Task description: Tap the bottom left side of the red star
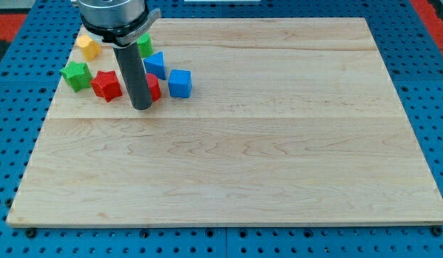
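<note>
The red star point(106, 84) lies near the board's top left, just right of a green star point(76, 74). My tip point(141, 107) rests on the board to the right of the red star and slightly below it, a short gap apart. The rod hides the left part of another red block point(153, 88) right behind it. A blue cube point(180, 83) sits right of that red block, and another blue block point(155, 65) lies above it.
A yellow block point(88, 46) lies at the top left corner area. A green block point(145, 45) peeks out beside the rod under the arm's flange. The wooden board point(236, 158) rests on a blue perforated table.
</note>
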